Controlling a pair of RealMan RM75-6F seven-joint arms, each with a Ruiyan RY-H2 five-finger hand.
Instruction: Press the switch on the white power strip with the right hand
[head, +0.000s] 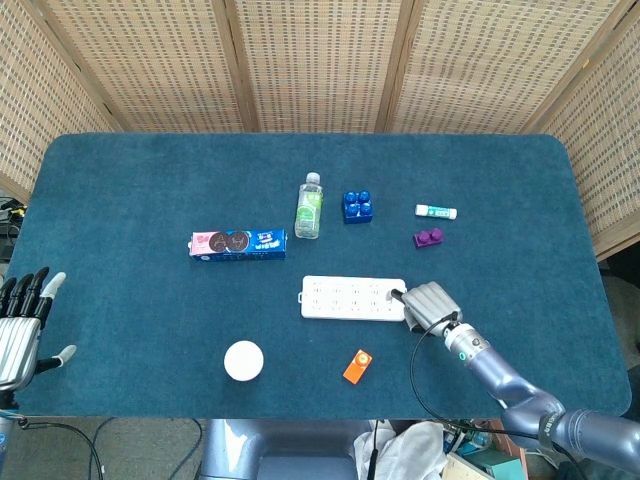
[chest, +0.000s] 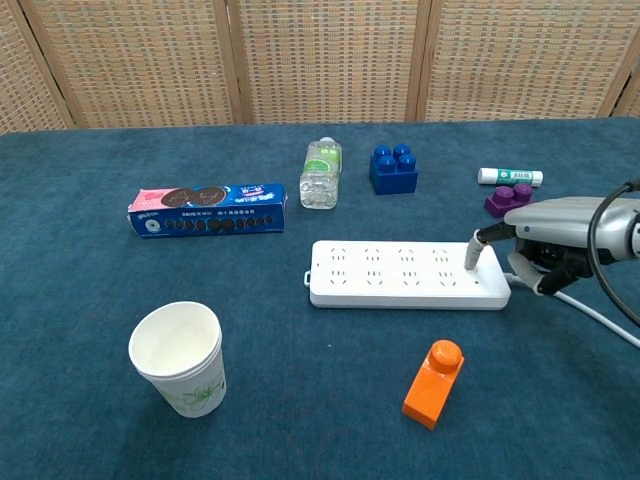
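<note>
The white power strip (head: 352, 298) (chest: 400, 274) lies flat near the table's middle, its cable leaving from the right end. My right hand (head: 428, 304) (chest: 555, 240) sits at that right end with one finger stretched out, its tip (chest: 474, 255) pressing down on the strip's right end where the switch is. The other fingers are curled in under the palm and hold nothing. My left hand (head: 22, 326) hangs at the table's left edge, fingers apart and empty; only the head view shows it.
An orange block (chest: 433, 383) lies in front of the strip and a white paper cup (chest: 179, 358) at front left. Behind stand a cookie box (chest: 209, 209), a lying bottle (chest: 320, 174), a blue brick (chest: 393, 169), a purple brick (chest: 506, 199) and a white tube (chest: 510, 177).
</note>
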